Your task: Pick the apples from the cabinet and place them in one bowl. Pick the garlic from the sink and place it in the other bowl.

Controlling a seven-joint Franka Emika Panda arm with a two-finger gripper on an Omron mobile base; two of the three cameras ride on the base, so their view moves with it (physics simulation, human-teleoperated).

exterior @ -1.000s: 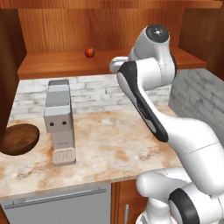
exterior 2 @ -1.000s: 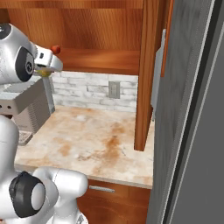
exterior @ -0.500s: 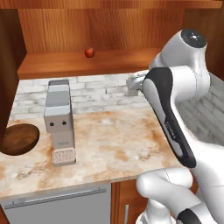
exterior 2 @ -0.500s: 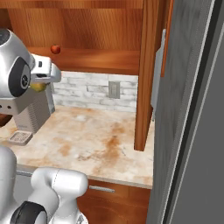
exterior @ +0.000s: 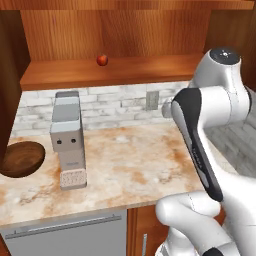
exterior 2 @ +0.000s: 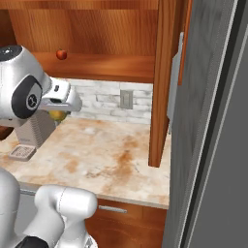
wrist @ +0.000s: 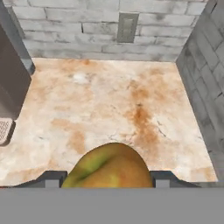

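Hand view: we find the yellow-green fruit (wrist: 107,168) seated between the two dark fingertips (wrist: 52,178), one on each side of it, so the jaws are grasping the fruit. Below it lies the marbled counter (wrist: 109,100), with a grey brick backsplash (wrist: 70,26) at the far edge and a wall outlet (wrist: 127,27) set in it.

From the right base view we note the same fruit (exterior 2: 57,115) as a patch of yellow-green under the white hand, held above the counter (exterior 2: 111,160) just right of the grey coffee machine (exterior 2: 34,131). The gripper (exterior 2: 59,112) itself is plainly visible to the right of the wrist.

From the left base view we record the red apple (exterior: 102,60) resting on the cabinet (exterior: 110,75) shelf, left of centre, well apart from the arm. The coffee machine (exterior: 68,140) stands on the counter (exterior: 130,165) below. A dark brown wooden bowl (exterior: 20,159) sits at the left end of the counter, partly cut off by the open cabinet door (exterior: 7,85). We cannot tell from this view which of the two bowls it is.
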